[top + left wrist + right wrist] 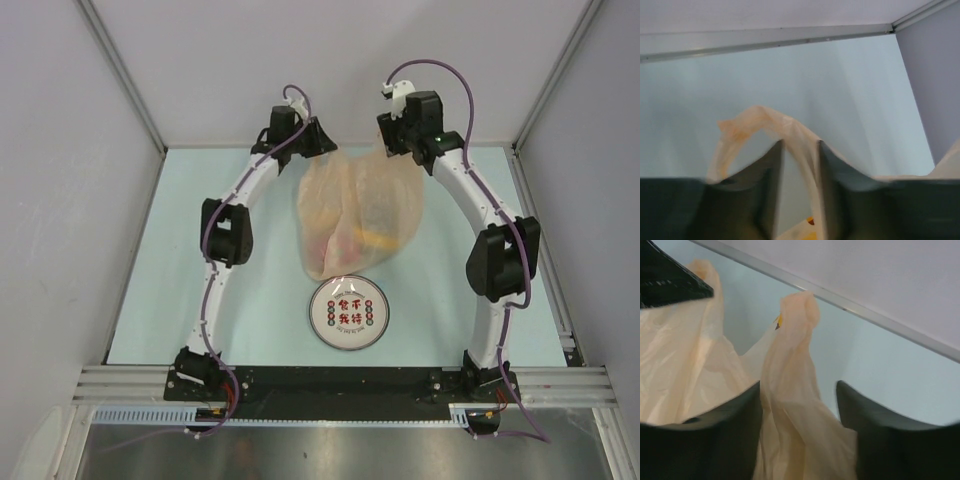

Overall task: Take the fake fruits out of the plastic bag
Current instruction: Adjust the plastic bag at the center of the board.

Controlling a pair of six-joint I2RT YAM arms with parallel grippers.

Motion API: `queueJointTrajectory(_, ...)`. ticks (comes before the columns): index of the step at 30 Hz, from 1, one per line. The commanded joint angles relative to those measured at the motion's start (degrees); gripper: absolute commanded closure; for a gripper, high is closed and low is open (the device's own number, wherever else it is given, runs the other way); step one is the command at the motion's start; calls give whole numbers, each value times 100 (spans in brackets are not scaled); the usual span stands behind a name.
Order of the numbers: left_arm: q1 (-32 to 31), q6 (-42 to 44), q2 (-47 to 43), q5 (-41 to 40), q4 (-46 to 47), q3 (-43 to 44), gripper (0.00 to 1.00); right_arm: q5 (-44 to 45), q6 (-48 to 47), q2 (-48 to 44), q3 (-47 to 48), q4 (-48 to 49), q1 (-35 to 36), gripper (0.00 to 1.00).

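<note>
1. Top view: the bag [360,205] lies mid-table with its handles toward the far wall [340,60]. The fruits [345,238] show dimly inside it, and the plate [347,313] is just beside its near end. The left gripper [312,140] and right gripper [395,135] are at the handles. The wall is close behind them, so any pulling is best done sideways, where the table [150,280] has room.
2. Left wrist: the jaws stand narrowly apart with a handle [760,114] threaded between them. I cannot tell whether they pinch it. The grip should be firm before lifting, because thin film slips.
3. Right wrist: the jaws are wide apart and unclosed. The twisted handle [792,345] is about centred between the fingers, so it can be clamped directly.
</note>
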Motion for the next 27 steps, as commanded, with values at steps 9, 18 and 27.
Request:
queueJointTrajectory(9,385,886,-1241,106,1646,336,100,173,111,1344,2538,848,-345,100)
queueJointTrajectory(18,544,1211,-3130,623,1250,-59,100,50,488,792,3070,1279,-337,100)
queueJointTrajectory(27,456,1176,-4678,2320,617,-2903,100,340,585,-1625,-1191,1799,-433,100)
